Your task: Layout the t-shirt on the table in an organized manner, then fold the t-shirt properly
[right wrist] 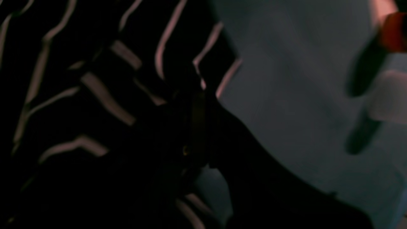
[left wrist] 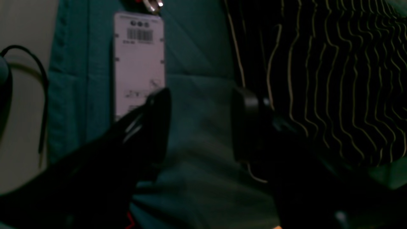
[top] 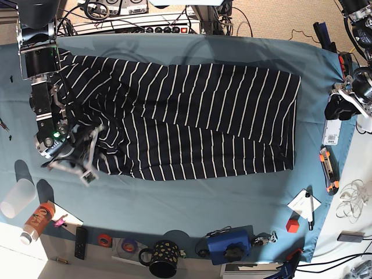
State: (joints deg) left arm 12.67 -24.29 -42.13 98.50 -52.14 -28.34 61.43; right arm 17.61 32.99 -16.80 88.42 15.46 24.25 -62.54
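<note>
Left wrist view: left gripper (left wrist: 200,124) spread over the teal cloth table (left wrist: 197,73), the dark white-striped fabric t-shirt (left wrist: 334,79) just beside it; right wrist view: right gripper (right wrist: 194,127) pinching its edge; base view: shirt's long axis spans both arms.

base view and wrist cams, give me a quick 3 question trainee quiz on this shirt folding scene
1. True or false: the t-shirt lies on the table.
2. Which tool is shut on the shirt: A) left tool B) right tool?
3. Fill in: the shirt's stripes are ____.

Key: 1 true. 2 B; the left tool stands open over bare cloth beside a white tag. 3 white.
</note>
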